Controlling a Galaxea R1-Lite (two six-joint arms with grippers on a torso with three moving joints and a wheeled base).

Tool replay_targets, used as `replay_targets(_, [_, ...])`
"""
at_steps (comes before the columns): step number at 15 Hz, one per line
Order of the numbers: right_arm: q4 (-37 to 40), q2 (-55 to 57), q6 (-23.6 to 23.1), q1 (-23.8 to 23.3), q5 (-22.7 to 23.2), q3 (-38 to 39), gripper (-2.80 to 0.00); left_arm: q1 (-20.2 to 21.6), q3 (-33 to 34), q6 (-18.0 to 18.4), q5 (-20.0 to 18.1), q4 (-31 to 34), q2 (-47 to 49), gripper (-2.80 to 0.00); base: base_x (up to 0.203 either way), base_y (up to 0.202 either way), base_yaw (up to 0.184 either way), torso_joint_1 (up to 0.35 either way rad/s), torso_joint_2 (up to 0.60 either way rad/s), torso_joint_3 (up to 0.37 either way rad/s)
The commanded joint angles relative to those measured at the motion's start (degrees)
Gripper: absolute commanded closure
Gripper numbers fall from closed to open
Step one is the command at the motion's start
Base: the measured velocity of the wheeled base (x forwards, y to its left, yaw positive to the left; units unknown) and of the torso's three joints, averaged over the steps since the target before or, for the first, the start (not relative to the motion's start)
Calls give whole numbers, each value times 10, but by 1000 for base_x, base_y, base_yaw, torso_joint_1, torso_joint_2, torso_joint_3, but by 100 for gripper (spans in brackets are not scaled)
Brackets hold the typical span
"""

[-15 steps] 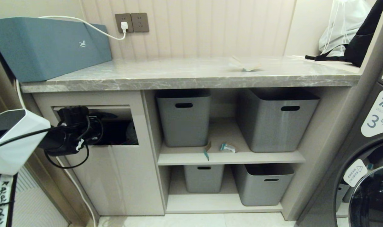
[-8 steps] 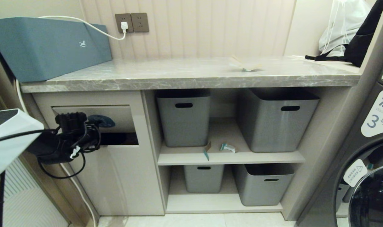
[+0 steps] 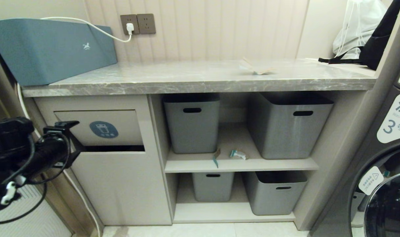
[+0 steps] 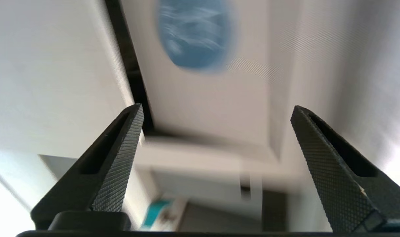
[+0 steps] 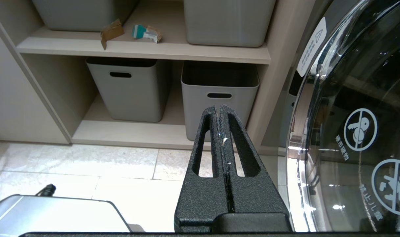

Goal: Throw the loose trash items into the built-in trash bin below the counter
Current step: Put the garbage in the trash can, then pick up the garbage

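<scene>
The left gripper (image 3: 66,136), jaws spread wide and empty, sits at mid-left of the frame beside the built-in trash bin (image 3: 102,129). On the centre shelf lie a cardboard scrap (image 3: 216,153) and crumpled wrapper (image 3: 238,154). The right gripper (image 5: 221,110) is closed, empty.

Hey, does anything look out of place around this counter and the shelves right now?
Yes. A brown scrap and a teal-and-white wrapper lie loose on the upper shelf between the grey tubs, and another scrap lies on the counter. The trash bin flap hangs slightly ajar.
</scene>
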Motion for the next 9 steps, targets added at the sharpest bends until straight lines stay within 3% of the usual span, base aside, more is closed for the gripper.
replay_targets(1, [0, 0, -3, 0, 1, 0, 0, 4, 48, 101, -24, -4, -150, -280, 0, 0, 0, 21, -80, -49])
replay_targets(3, [0, 0, 0, 0, 0, 1, 0, 5, 71, 238, -84, -3, -236, -280, 0, 0, 0, 45, -197, -199])
replay_targets(5, [0, 0, 0, 0, 0, 1, 0, 1, 73, 340, -169, 34, -323, -280, 0, 0, 0, 138, -403, -281])
replay_targets(7, [0, 0, 1, 0, 0, 1, 0, -27, 51, 413, -235, 142, -402, -280, 0, 0, 0, 169, -505, -287])
replay_targets(9, [0, 0, 2, 0, 0, 1, 0, -99, 24, 496, -266, 265, -457, -280, 0, 0, 0, 183, -470, -294])
